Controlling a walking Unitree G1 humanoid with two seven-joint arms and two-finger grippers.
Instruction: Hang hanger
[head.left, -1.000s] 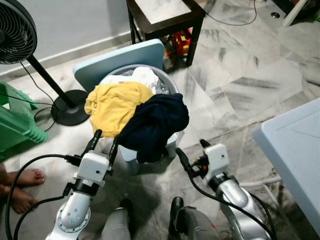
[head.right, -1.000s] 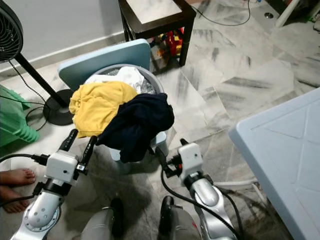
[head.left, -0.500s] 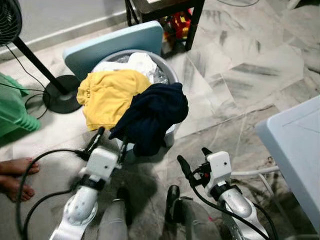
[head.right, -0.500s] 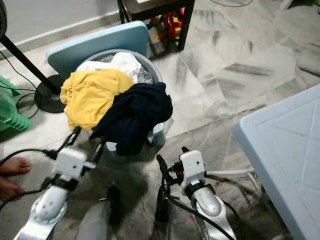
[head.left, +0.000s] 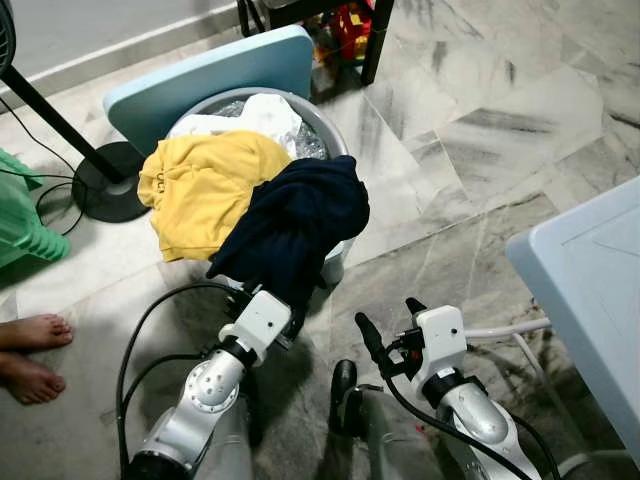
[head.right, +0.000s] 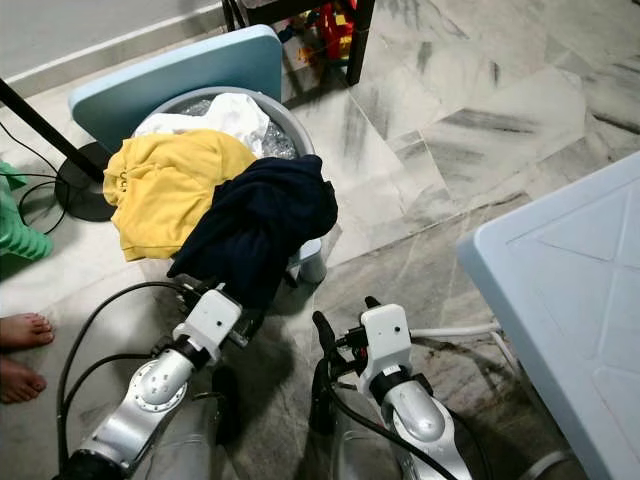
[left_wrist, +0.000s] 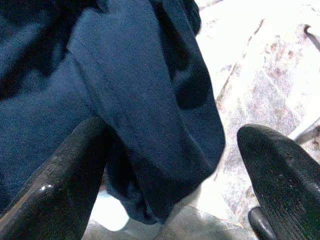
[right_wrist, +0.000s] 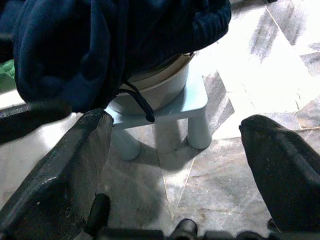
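Note:
A navy garment (head.left: 300, 220) hangs over the front rim of a grey laundry basket (head.left: 335, 145), beside a yellow garment (head.left: 205, 185) and white cloth (head.left: 265, 112). My left gripper (head.left: 262, 296) is at the navy garment's lower hanging edge. In the left wrist view its fingers (left_wrist: 70, 175) stand wide apart with the navy cloth (left_wrist: 145, 100) close ahead between them, so it is open. My right gripper (head.left: 388, 314) is open over the floor to the right of the basket, holding nothing. In the right wrist view it (right_wrist: 175, 125) faces the small light blue stool (right_wrist: 165, 112) under the basket.
A light blue board (head.left: 200, 80) leans behind the basket. A fan base (head.left: 105, 188) and a green plastic item (head.left: 15, 215) are at the left. A person's bare feet (head.left: 30, 350) are at the lower left. A light blue table (head.left: 590, 290) is at the right, a dark table leg (head.left: 372, 45) beyond.
The camera has tilted down and nearer the basket. My left gripper has moved right and down, from beside the yellow garment to the navy garment's hanging edge. The right gripper has hardly moved.

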